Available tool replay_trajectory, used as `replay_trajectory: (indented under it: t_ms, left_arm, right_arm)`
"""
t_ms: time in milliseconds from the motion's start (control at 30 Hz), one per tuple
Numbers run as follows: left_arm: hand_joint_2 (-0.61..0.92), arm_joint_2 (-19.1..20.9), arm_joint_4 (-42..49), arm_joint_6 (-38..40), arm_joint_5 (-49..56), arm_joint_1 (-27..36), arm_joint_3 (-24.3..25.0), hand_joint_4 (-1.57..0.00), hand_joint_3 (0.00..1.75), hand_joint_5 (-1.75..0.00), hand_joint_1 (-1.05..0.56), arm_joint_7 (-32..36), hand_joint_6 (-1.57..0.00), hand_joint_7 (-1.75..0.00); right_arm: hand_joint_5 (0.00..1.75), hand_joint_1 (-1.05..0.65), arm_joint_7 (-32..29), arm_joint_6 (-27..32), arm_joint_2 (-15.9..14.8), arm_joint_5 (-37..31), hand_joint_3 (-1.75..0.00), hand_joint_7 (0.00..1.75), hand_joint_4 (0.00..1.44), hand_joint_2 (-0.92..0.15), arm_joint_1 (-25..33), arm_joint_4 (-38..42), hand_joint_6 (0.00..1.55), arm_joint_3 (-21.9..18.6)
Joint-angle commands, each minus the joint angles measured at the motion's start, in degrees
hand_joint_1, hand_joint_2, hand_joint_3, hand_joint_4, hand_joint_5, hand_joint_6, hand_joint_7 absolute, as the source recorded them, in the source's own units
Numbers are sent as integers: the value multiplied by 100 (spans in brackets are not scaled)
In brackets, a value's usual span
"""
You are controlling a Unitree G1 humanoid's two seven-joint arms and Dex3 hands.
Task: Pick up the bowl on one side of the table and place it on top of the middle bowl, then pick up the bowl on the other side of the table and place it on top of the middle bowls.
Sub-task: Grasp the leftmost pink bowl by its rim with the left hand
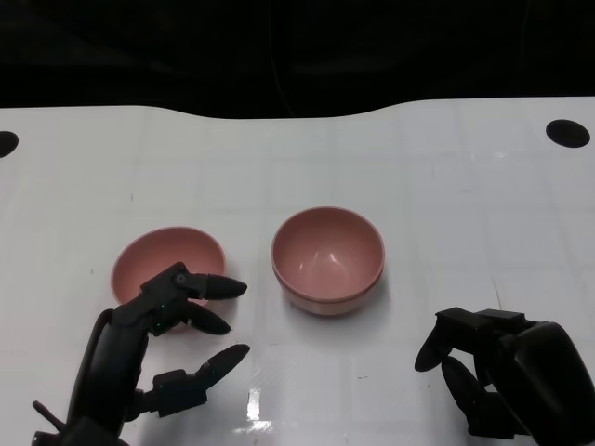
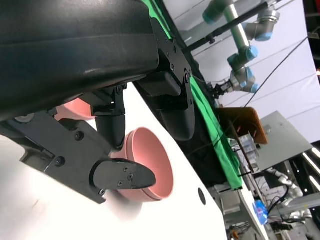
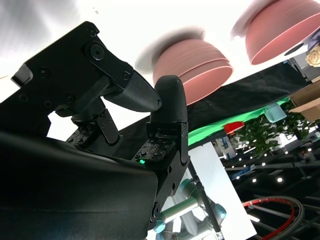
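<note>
The left hand (image 1: 167, 344) is hovering with fingers spread just beside the left bowl (image 1: 167, 263), left of the middle stack (image 1: 327, 260). A shallow rim grasp risks tipping it. The right hand (image 1: 507, 372) is curling loosely, holding nothing.
</note>
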Motion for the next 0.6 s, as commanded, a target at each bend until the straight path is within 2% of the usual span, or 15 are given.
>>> replay_trajectory:
  t_ms: [33, 400, 467, 600]
  left_arm:
    - [90, 107, -87, 8, 61, 18, 12, -57, 17, -100, -36, 91, -57, -55]
    - [92, 265, -470, 311, 445, 73, -17, -52, 10, -86, -39, 156, -52, -39]
    - [91, 373, -697, 463, 774, 76, 15, -41, 6, -81, -41, 233, -46, -28]
    - [91, 415, -845, 611, 894, 102, -7, -36, 3, -81, -42, 290, -44, -22]
  right_arm:
    - [175, -7, 1, -29, -30, 39, -153, 153, 98, -20, -16, -54, 86, -60]
    - [175, -7, -14, -68, -35, 13, -153, 156, 99, -18, 7, -45, 86, -63]
    - [175, -8, 45, -54, -39, 48, -153, 154, 98, -19, 41, -85, 84, -67]
    - [175, -8, 71, -53, -33, 58, -153, 154, 98, -20, 53, -99, 84, -76]
